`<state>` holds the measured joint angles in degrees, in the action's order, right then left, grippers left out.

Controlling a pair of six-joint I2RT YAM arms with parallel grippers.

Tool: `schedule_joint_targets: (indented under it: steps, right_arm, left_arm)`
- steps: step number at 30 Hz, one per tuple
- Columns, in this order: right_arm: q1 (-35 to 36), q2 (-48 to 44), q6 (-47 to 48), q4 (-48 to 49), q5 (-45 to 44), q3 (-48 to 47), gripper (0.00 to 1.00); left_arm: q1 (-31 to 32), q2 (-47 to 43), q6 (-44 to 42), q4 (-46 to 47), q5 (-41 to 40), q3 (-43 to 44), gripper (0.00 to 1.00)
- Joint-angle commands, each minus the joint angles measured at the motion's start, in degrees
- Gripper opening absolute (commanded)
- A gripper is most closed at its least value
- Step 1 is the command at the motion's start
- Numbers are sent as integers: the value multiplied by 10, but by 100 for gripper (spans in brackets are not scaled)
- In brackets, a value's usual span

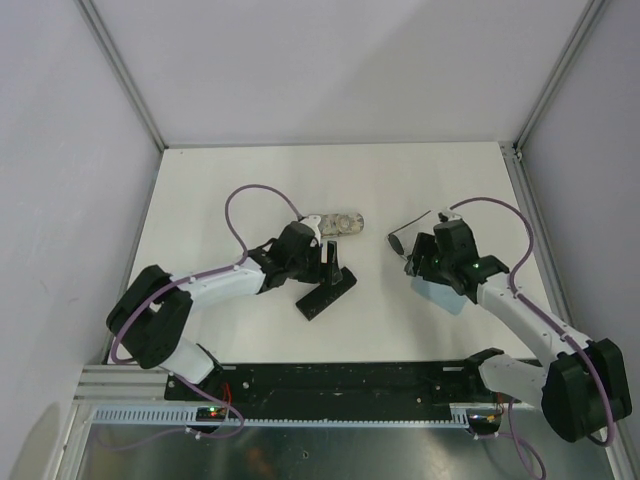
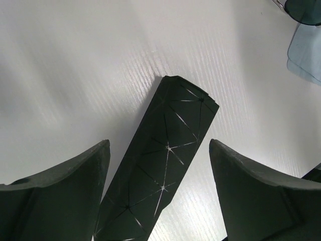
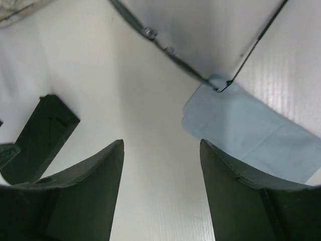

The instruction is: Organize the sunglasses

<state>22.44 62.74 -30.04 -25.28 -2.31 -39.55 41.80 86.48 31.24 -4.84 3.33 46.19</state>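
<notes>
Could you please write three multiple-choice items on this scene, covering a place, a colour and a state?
1. Where does the black case lie? A) against a side wall B) between the left gripper's fingers C) on the robot's base
2. What colour is the cloth? A) red B) yellow C) light blue
3. How is the right gripper? A) open, empty B) shut on the black case C) shut on the cloth
Answers: B, its length runs between the spread fingers; C, pale blue against white; A, fingers apart, nothing between.
</notes>
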Motion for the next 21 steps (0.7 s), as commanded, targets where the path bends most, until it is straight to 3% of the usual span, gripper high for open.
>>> schedule_joint_targets:
  steps: [1,5,9,13,21]
  right_arm:
    - [-42,21,-6,13,-26,-13,68]
    - [-102,37,-19,27,-8,-20,70]
    - [-132,47,-16,55,-12,-27,65]
    - [-155,80,-17,60,-16,-45,60]
    - [-217,141,-35,84,-3,-69,58]
  left_arm:
    - [6,-33,-19,15,-11,23,84]
    - [9,-56,-25,15,-10,21,84]
    - [17,-58,-43,15,-15,24,84]
    - [64,-18,-107,4,-56,70,83]
    - [134,60,-161,1,-4,160,70]
